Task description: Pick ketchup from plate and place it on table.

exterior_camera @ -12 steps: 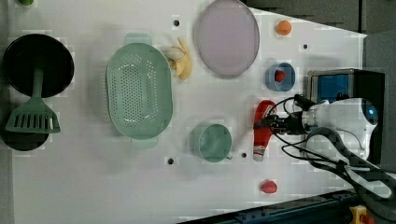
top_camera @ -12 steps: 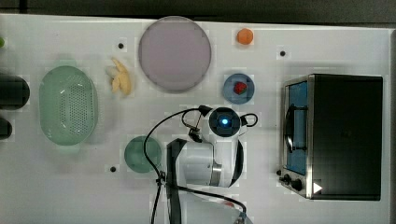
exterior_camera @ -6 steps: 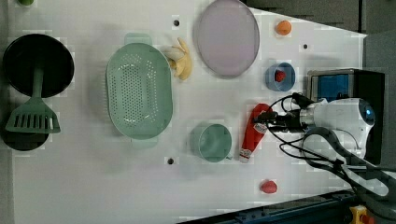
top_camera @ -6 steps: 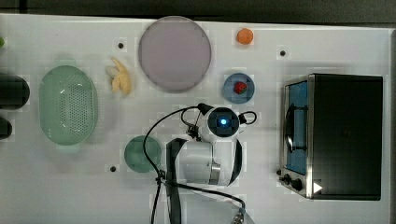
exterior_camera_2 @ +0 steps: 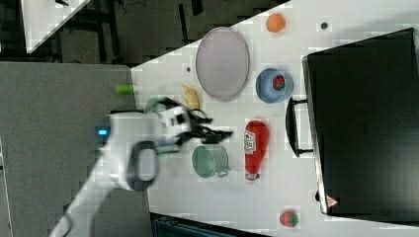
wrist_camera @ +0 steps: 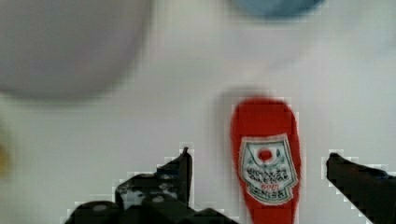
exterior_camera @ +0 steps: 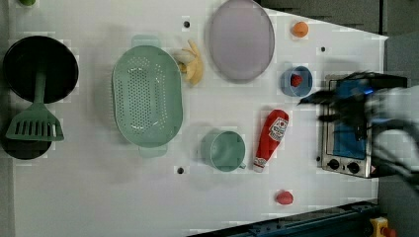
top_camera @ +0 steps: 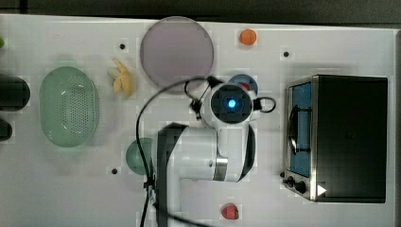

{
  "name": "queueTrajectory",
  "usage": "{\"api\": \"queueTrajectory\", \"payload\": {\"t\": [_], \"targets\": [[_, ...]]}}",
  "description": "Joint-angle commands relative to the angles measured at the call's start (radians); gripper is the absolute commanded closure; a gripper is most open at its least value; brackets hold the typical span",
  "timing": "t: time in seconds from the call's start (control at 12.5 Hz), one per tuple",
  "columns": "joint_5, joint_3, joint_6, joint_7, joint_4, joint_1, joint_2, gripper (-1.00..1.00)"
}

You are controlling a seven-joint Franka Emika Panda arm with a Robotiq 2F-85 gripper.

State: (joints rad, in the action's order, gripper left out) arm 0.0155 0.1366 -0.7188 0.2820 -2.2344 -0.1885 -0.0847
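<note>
The ketchup [exterior_camera: 271, 138], a slim red bottle with a white label, lies flat on the white table [exterior_camera: 99, 187], apart from the pale lilac plate [exterior_camera: 240, 39]. In the wrist view the ketchup [wrist_camera: 265, 163] lies below my gripper [wrist_camera: 259, 155], which is open, its dark fingers [wrist_camera: 180, 172] wide on either side and clear of the bottle. In the right view the gripper [exterior_camera_2: 217, 133] hovers beside the ketchup [exterior_camera_2: 254, 148]. The arm [top_camera: 231, 104] covers the bottle in the top view, beside the plate [top_camera: 176, 49].
A green cup [exterior_camera: 225, 149] stands just beside the bottle. A blue dish [exterior_camera: 295, 80] with a red lump, a toaster oven [exterior_camera: 346, 128], a strawberry [exterior_camera: 284, 198], a green basket [exterior_camera: 146, 96], bananas [exterior_camera: 192, 69] and a black pan [exterior_camera: 39, 69] lie around.
The gripper has opened and let go of the ketchup, which has settled flat on the table. The arm has lifted away from the bottle, towards the left view's right.
</note>
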Motion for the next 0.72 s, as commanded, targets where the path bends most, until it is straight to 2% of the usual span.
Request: {"api": "queueTrajectory", "payload": {"t": [0.08,0.4,0.56,0.72], "targets": [[0.000,0.006,0.212,-0.286,0.186,0.009,0.105,-1.00],[-0.003,0.005,0.540,-0.295,0.431,0.009,0.112,-1.00],[-0.003,0.003,0.631,-0.295,0.482,0.009,0.112,-1.00],[-0.004,-0.001,0.628,-0.295,0.488,0.009,0.112,-1.00]]}}
